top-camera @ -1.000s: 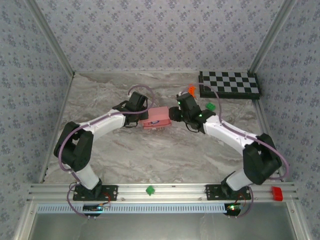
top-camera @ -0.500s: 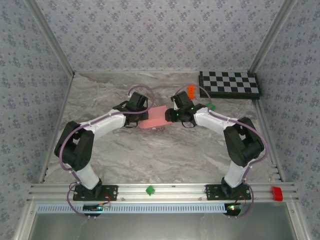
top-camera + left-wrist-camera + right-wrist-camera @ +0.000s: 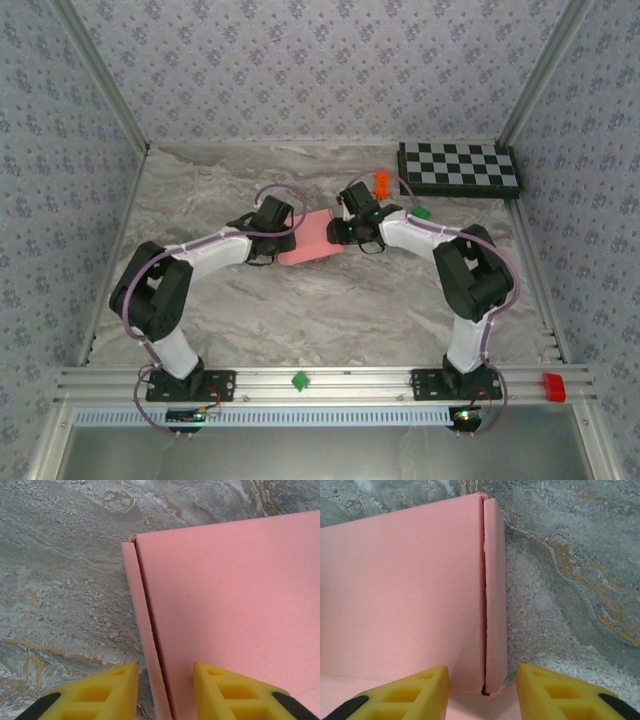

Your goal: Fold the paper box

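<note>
The pink paper box [image 3: 312, 240] lies in the middle of the marble table, its lid down. My left gripper [image 3: 283, 232] is at its left end and my right gripper [image 3: 342, 231] at its right end. In the left wrist view the box [image 3: 235, 605] shows a narrow side wall with a dark slit beside the lid. The left gripper [image 3: 165, 692] is open and straddles that wall, one yellow finger [image 3: 107, 690] over the table. In the right wrist view the box [image 3: 405, 580] has its right side wall between the open right gripper [image 3: 482, 692], with room on both sides.
A black-and-white checkerboard [image 3: 460, 168] lies at the back right. An orange toy [image 3: 381, 182] and a green toy [image 3: 421, 212] sit just behind the right arm. On the front rail rest a green block [image 3: 298, 380] and a red block [image 3: 553, 386].
The right arm has swung in and its gripper has come left onto the box's right end, jaws narrowing a little. The box now lies flatter. The left gripper has barely shifted.
</note>
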Available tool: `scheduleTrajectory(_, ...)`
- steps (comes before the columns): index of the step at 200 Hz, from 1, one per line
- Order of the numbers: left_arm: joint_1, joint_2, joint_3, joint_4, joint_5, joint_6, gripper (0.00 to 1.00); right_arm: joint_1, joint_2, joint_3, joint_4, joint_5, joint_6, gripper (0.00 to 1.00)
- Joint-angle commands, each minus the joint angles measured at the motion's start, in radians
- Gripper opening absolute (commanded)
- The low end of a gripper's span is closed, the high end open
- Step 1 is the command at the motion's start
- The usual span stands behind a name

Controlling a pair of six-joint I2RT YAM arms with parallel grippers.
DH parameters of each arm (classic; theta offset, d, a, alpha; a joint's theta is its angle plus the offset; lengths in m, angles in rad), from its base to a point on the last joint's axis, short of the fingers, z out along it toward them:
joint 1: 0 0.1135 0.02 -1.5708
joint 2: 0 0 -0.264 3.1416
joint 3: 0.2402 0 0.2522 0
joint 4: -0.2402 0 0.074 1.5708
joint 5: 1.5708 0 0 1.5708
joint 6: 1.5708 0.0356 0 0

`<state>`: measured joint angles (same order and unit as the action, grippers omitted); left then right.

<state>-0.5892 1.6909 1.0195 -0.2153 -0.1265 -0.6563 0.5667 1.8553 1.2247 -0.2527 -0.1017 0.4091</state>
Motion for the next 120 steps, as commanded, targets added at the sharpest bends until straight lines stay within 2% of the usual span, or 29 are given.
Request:
scheduleTrajectory(1, -0.002, 0.015, -0.009, 0.008, 0.011, -0.019, 0.34, -0.007, 0.028, 0.042, -0.056, 0.011, -0.03, 0.41)
scheduleTrajectory(120, -0.079, -0.002, -0.037, -0.036, 0.037, -0.115, 0.33, -0.008, 0.134, 0.208, -0.193, 0.13, -0.113, 0.41)
